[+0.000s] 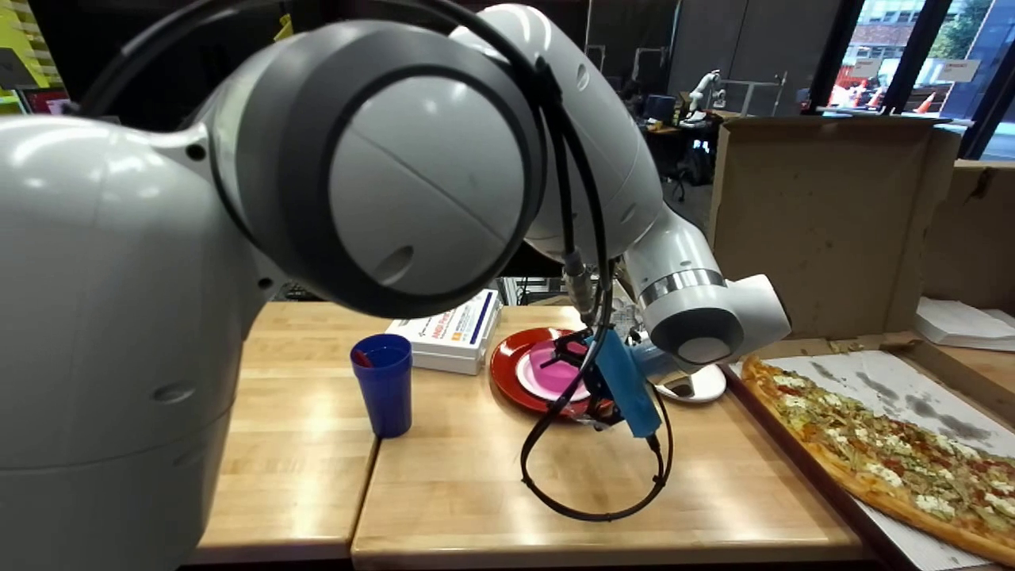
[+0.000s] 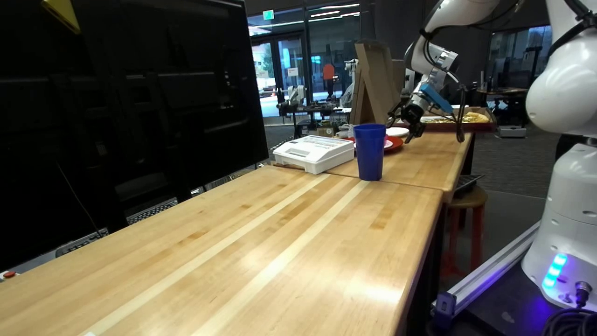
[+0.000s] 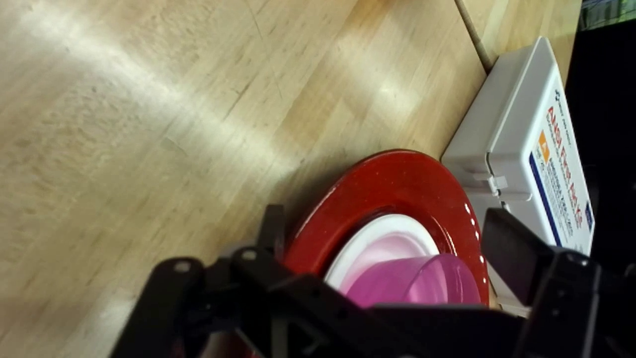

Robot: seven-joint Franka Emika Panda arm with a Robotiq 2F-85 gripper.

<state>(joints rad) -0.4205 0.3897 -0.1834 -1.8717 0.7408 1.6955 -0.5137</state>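
My gripper (image 3: 395, 241) is open and empty, its black fingers wide apart. It also shows in both exterior views (image 1: 572, 392) (image 2: 401, 127), tilted above the plates. Between the fingers in the wrist view is a pink translucent cup (image 3: 387, 283), apart from both fingers; its lower part is hidden by the gripper. The cup looks upright on a small white plate (image 3: 402, 223) that lies on a larger red plate (image 3: 397, 174). The red plate shows in both exterior views (image 1: 507, 361) (image 2: 396, 142), partly covered by the gripper or the blue cup.
A white first aid box (image 3: 516, 124) stands beside the red plate. A blue cup (image 1: 384, 388) with something red inside stands near the table seam. An open pizza box (image 1: 825, 230) with pizza (image 1: 880, 452) and another white plate (image 1: 706, 383) are on the far side. A cable loop (image 1: 607, 515) hangs from the wrist.
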